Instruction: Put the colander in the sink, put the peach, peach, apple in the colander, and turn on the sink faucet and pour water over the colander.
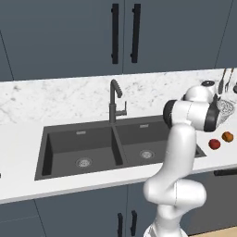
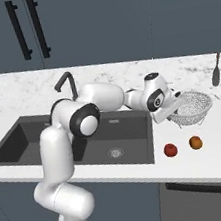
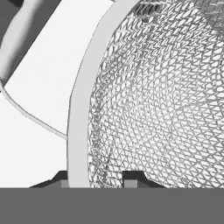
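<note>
1. Left base view: the colander [image 1: 225, 109] is seen on the counter to the right of the sink [image 1: 115, 148], behind the arm's wrist; the apple [image 1: 214, 144] and one orange fruit [image 1: 227, 136] lie just in front of the colander, also right of the sink; the sink faucet [image 1: 115, 99] stands behind the divider between the basins, and no water is seen.

2. Right base view: the gripper [image 2: 176, 103] is placed at the colander's [image 2: 192, 105] sink-side rim; the sink's [image 2: 86, 136] near basin lies directly to the left, so the carry is judged to run leftward over the counter edge; the faucet [image 2: 66, 84] stands back from that path.

3. Hand view: the colander rim [image 3: 83, 113] is seen passing between the two fingertips [image 3: 133, 177] (one outside, one inside the mesh); the jaws are wide apart around the rim, which is not yet pinched.
</note>
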### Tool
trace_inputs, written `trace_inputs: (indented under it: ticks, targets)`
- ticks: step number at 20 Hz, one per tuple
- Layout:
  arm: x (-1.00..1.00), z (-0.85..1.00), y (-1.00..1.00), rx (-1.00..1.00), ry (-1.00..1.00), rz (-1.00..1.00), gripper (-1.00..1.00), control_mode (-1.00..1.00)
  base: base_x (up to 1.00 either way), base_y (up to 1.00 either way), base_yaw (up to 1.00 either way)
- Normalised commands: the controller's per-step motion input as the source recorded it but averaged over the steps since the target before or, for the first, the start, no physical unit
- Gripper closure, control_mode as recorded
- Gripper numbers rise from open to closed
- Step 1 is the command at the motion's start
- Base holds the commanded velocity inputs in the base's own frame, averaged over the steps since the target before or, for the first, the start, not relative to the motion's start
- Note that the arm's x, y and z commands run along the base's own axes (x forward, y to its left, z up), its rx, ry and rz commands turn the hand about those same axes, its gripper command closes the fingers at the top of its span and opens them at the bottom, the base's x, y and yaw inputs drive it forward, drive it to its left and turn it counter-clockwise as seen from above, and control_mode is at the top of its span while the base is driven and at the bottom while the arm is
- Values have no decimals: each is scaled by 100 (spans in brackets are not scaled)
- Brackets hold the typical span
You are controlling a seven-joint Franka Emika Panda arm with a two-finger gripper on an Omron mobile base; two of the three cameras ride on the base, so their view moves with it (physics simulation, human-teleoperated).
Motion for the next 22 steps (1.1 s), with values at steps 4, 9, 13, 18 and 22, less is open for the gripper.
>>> trace_inputs:
  ticks: [4,9,13,18,22]
  targets:
    - [-53,31,36,0,-8,15,100,-100,0,0,0]
    - [-69,17,28,-3,-9,13,100,-100,0,0,0]
    - [-53,29,40,0,0,7,100,-100,0,0,0]
    - [-38,46,58,0,0,14,100,-100,0,0,0]
    - [-44,43,62,0,3,15,100,-100,0,0,0]
